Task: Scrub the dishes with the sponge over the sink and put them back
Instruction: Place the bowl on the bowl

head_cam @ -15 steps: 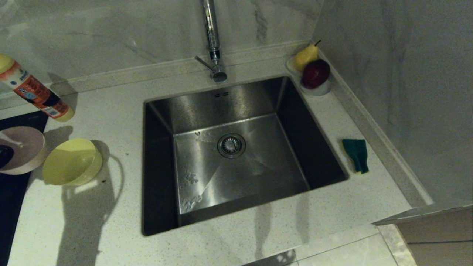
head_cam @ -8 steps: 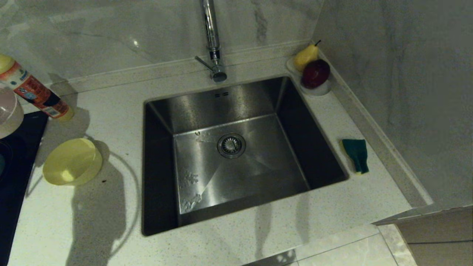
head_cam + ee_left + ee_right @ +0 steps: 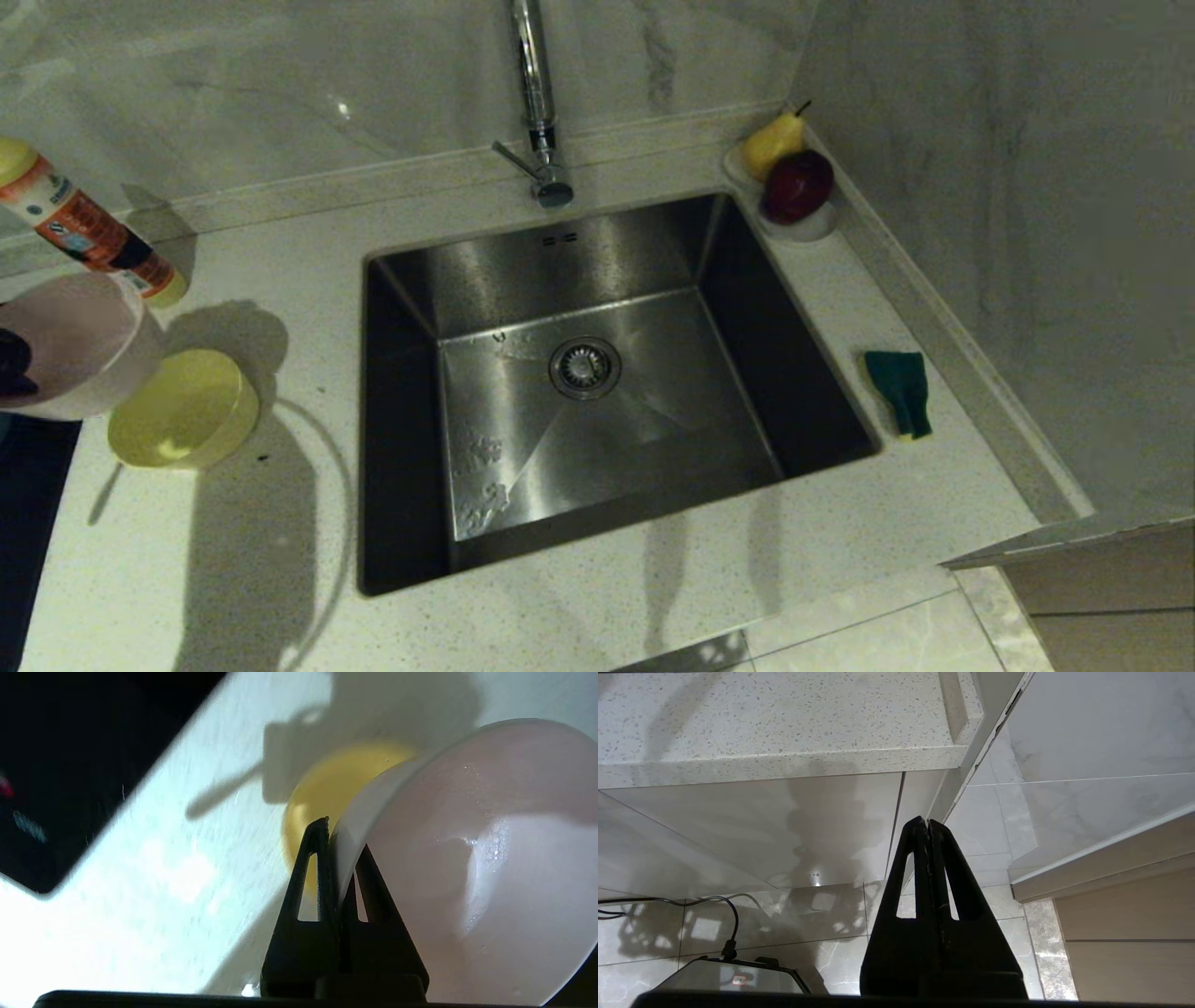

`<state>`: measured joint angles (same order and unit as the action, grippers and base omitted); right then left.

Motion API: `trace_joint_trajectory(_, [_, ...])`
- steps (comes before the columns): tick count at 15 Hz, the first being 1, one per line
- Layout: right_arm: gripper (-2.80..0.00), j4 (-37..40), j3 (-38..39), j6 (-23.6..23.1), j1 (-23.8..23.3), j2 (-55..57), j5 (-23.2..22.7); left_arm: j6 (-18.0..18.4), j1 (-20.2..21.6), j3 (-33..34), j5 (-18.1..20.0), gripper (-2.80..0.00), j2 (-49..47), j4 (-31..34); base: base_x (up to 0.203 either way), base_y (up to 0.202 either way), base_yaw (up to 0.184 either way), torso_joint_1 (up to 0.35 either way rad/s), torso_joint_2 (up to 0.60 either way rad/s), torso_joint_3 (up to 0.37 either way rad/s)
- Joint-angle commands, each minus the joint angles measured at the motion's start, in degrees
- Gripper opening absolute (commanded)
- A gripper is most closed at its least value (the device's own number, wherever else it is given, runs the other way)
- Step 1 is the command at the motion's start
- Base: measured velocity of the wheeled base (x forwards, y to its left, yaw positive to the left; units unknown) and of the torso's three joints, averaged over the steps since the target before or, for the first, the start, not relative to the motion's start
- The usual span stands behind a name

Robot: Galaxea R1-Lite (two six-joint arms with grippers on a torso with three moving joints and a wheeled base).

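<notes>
The pink bowl (image 3: 79,341) is held by its rim between the closed fingers of the left gripper (image 3: 332,835), above the tabletop (image 3: 233,560), just beside the yellow bowl (image 3: 182,409). The sponge (image 3: 899,390) is seen right of the sink (image 3: 579,373). The right gripper (image 3: 927,826) is parked just past the tabletop edge, above its height, fingers pressed together, empty.

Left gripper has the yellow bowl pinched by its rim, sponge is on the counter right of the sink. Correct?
Not quite. The left gripper is shut on the pink bowl at its rim, as the left wrist view shows; the yellow bowl sits on the counter. The sponge does lie right of the sink.
</notes>
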<state>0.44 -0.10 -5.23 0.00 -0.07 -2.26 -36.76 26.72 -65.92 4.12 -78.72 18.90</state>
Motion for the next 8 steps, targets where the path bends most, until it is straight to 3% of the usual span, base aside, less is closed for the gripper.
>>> trace_joint_trajectory(1, [-2.80, 0.00, 0.01, -0.04, 0.00, -0.01, -0.03, -0.91, -1.56, 3.45, 0.37, -2.80, -2.75, -0.20, 0.000, 0.000, 0.000, 0.000, 0.00, 0.000])
trace_joint_trajectory(8, [-2.80, 0.00, 0.01, -0.04, 0.00, -0.01, -0.03, -1.29, -1.76, 9.66, 0.89, -2.80, -4.87, -8.00, 0.000, 0.000, 0.000, 0.000, 0.00, 0.000])
